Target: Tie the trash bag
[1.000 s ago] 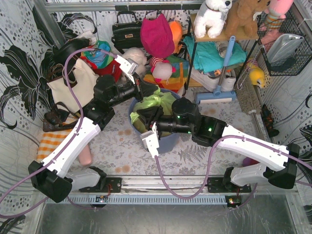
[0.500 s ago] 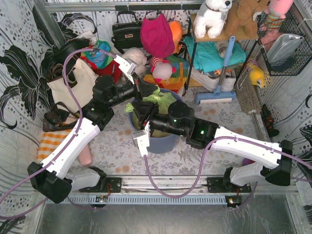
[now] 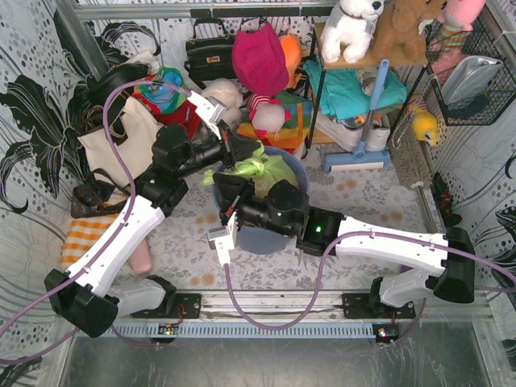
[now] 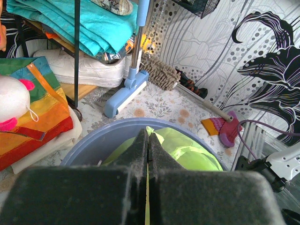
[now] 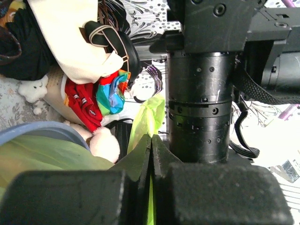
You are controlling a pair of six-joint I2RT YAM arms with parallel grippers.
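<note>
At the centre of the top view the bag [image 3: 262,168] sits in the bin [image 4: 89,145], the left hand [image 4: 147,136] and right hand [image 5: 151,143] each pinching a flap of its mouth tight, apparently for knotting.

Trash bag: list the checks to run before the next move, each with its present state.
1. Left tool shut on the trash bag plastic: ok.
2. Right tool shut on a strip of the bag: ok.
3. Bag sitting in the blue bin: ok.
4. Knot formed: cannot tell; none shows.
5. Right tool clear of the left arm: cannot tell; the arm stands very close.
</note>
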